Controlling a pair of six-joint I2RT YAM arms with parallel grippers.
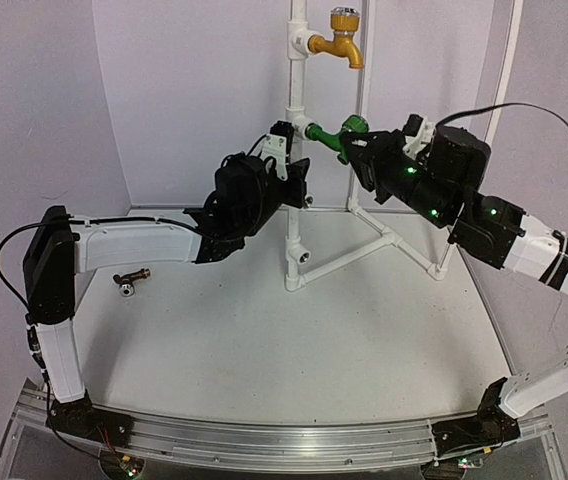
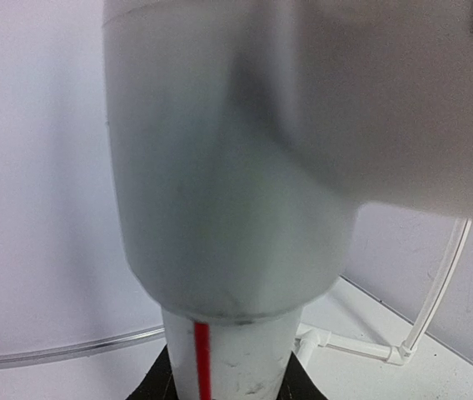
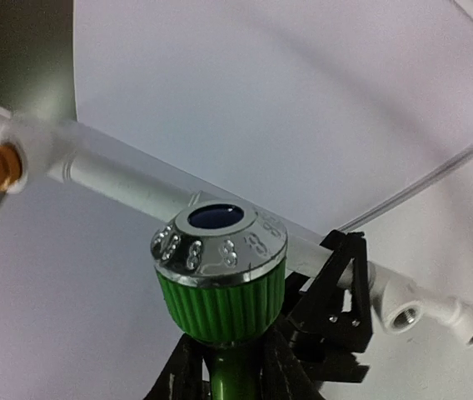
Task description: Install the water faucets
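At far middle of desk (image 1: pixel 264 340): white pipe stand (image 1: pixel 293 235), upright clamped by left pincer (image 1: pixel 290 168) | right pincer (image 1: pixel 360 150) grips green faucet (image 1: pixel 326 138), stem axis aimed left into mid socket | dark brown faucet (image 1: pixel 130 280) lies near left edge, left arm nearer.

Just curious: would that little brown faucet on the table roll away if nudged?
Probably not far: the brown faucet lies on its side, and its bent shape should stop a roll. Its round silver cap might let it pivot. Small, so likely light.

I held my left gripper (image 1: pixel 292 170) raised, clamped tight. My right gripper (image 1: pixel 359 150) reached in opposite it, fingers closed in a grip.
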